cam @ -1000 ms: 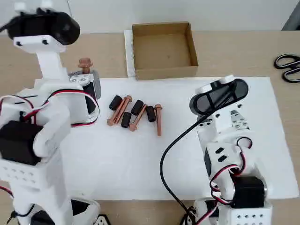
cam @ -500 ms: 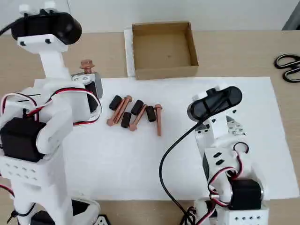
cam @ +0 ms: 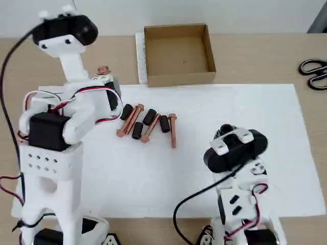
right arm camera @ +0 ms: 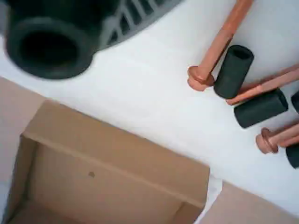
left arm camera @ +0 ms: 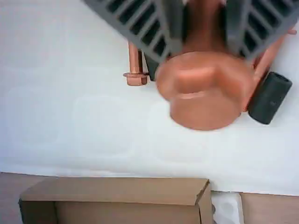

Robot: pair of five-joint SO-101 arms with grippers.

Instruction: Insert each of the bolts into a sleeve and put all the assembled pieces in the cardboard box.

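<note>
My left gripper (cam: 105, 77) is shut on a copper bolt (cam: 103, 70) held head-up, just left of the pile. In the left wrist view the bolt's head (left arm camera: 205, 89) sits between the grey fingers (left arm camera: 135, 23). My right gripper (cam: 225, 131) is near the table's front, shut on a black sleeve (right arm camera: 48, 45) whose open end faces the camera. Loose copper bolts (cam: 172, 130) and several black sleeves (cam: 149, 117) lie mixed on the white mat (cam: 204, 168). The cardboard box (cam: 179, 79) stands open at the back, with nothing inside.
Black scissors (cam: 314, 71) lie at the right edge of the wooden table. The box's near wall (right arm camera: 117, 154) borders the mat's far edge. The mat is bare to the right of the pile.
The left arm swung right with its bolt, closer to the pile. The right arm drew back toward the table's front edge with the sleeve.
</note>
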